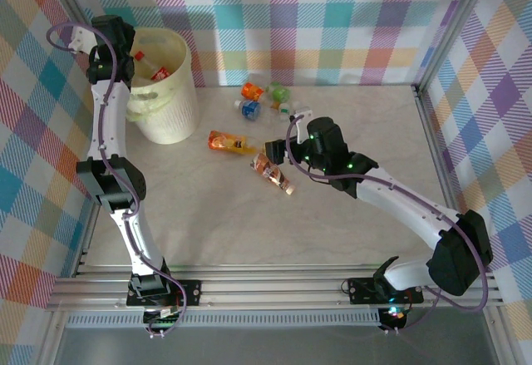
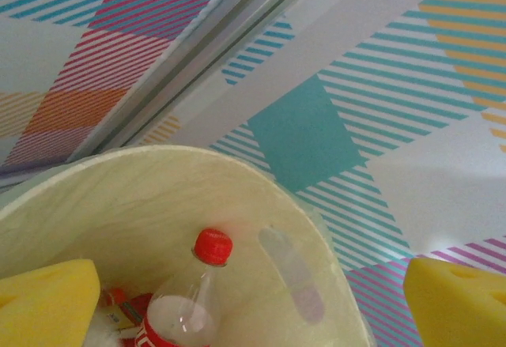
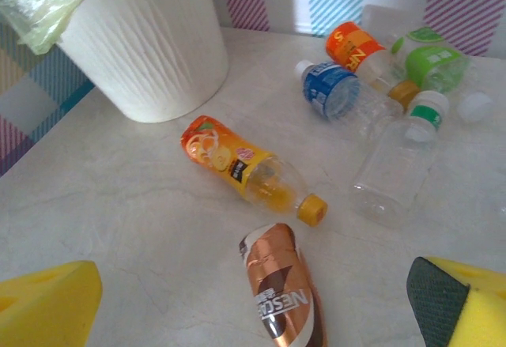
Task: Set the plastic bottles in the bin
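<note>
Cream-yellow bin (image 1: 170, 115) at the tabletop's (image 1: 249, 224) far-left corner, red-capped bottle (image 2: 190, 307) inside it, left tool (image 2: 253, 303) above with pads wide apart and empty, right tool (image 3: 253, 303) likewise apart over a brown Nescafé bottle (image 3: 278, 280), orange-labelled bottle (image 3: 237, 161) and blue-labelled bottle (image 3: 332, 90) lying beyond.

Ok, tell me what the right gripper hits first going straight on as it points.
The right gripper would likely pass over the brown-labelled bottle, lying just ahead of its open jaws, and meet something farther back first; depth is unclear.
</note>
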Controlling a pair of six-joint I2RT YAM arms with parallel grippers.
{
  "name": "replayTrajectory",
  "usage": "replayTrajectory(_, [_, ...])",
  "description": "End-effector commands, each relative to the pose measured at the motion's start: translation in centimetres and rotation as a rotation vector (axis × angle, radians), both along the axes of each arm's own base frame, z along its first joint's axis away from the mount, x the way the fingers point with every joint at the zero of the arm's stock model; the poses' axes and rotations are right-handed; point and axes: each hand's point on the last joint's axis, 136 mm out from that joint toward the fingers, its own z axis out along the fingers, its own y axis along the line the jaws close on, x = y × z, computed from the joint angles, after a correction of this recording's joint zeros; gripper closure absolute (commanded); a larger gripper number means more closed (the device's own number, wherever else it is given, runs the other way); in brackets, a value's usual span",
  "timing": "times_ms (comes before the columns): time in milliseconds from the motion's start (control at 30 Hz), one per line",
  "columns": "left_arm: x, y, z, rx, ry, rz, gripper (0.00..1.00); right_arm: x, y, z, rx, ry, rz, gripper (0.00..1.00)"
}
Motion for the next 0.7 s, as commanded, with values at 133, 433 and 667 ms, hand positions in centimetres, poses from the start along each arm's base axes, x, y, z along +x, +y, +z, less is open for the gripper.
replayTrajectory(133, [-1.8, -1.0, 4.2, 0.022, -0.052, -0.084, 0.0, 1.4, -1.3, 0.2, 0.041, -0.001, -0.135, 0.0])
replayTrajectory(433, [-3.2, -5.6, 4.7, 0.019, -0.104, -0.288, 0.0, 2.1, -2.4, -0.9, 0.064, 0.031, -0.183, 0.0])
replayTrajectory(667, [-4.2, -9.6, 6.6, 0.014, -0.201, -0.497, 0.0, 2.6, -3.1, -1.2, 0.137, 0.106, -0.172, 0.0])
